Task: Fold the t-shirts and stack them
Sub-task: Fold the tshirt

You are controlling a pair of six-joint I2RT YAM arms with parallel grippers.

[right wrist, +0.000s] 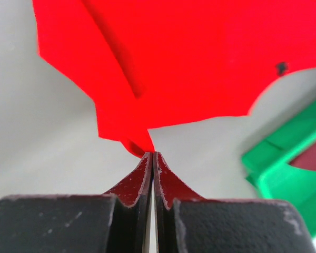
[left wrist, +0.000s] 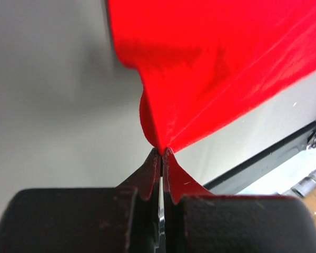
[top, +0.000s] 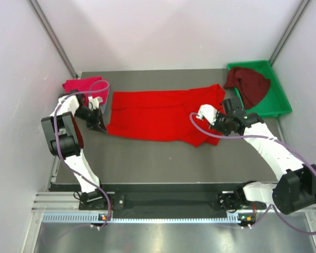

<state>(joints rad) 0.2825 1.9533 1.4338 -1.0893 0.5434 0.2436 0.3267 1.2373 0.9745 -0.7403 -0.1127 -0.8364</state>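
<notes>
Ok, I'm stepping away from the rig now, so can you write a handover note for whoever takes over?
Left gripper: shut on the near-left corner of the bright red shirt.
Right gripper: shut on its near-right edge.
That shirt lies spread across the middle of the table.
Crimson-pink shirt sits at the far-left corner; dark maroon shirt lies heaped in the green tray.
Pink one already stacked on a blue-grey one.
Left: fold the red one, then the maroon one, and stack them.

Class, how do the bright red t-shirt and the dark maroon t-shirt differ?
The bright red t-shirt lies spread on the table; the dark maroon t-shirt sits bunched in the green tray. The left hand and right hand pinch the red one; nothing holds the maroon one.
</notes>
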